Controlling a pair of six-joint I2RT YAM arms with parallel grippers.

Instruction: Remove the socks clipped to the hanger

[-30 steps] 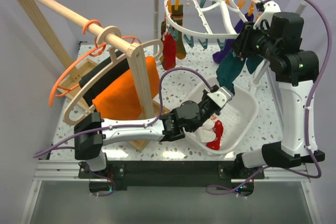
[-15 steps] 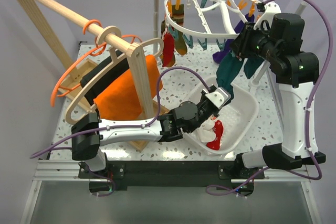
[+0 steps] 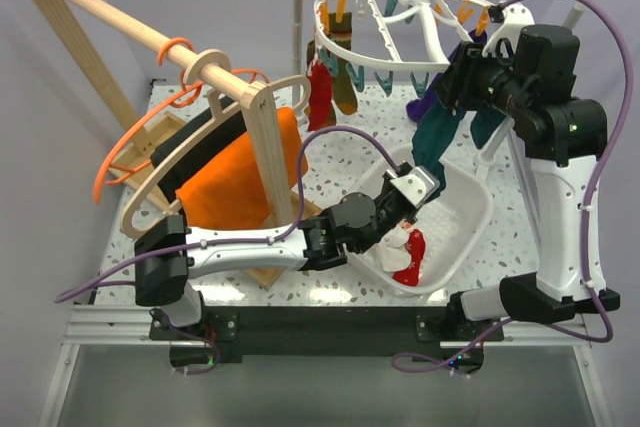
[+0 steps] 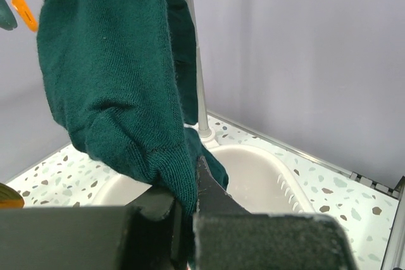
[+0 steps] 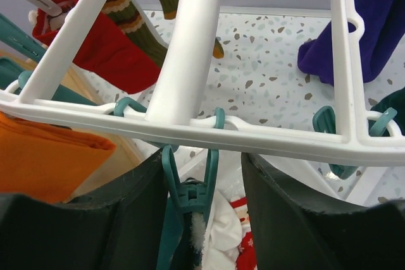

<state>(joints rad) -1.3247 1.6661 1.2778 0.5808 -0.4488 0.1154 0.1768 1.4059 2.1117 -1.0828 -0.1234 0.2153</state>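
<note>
The white oval hanger (image 3: 400,17) hangs from a rail at the back. A red sock (image 3: 321,97), a brown-striped sock (image 3: 343,77), a purple sock (image 3: 440,87) and a dark green sock (image 3: 437,137) hang from its clips. My left gripper (image 3: 420,182) is shut on the dark green sock's lower end (image 4: 114,80), the jaws pinching its cuff (image 4: 190,197). My right gripper (image 3: 462,82) is open just under the hanger's frame (image 5: 190,49). A teal clip (image 5: 190,188) sits between its fingers (image 5: 95,219), nearer the left one. The red sock (image 5: 107,55), striped sock (image 5: 136,11) and purple sock (image 5: 373,23) show beyond.
A white basin (image 3: 470,217) under the hanger holds a red and white sock (image 3: 408,252). A wooden rack (image 3: 265,137) at left carries wooden coat hangers, an orange cloth (image 3: 240,172) and thin orange hangers (image 3: 130,147). A white stand pole (image 4: 193,61) rises behind the basin.
The hanger has swung and tilted slightly, its left side a little lower. The right gripper has shifted slightly with it. The left gripper still holds the dark green sock in about the same place.
</note>
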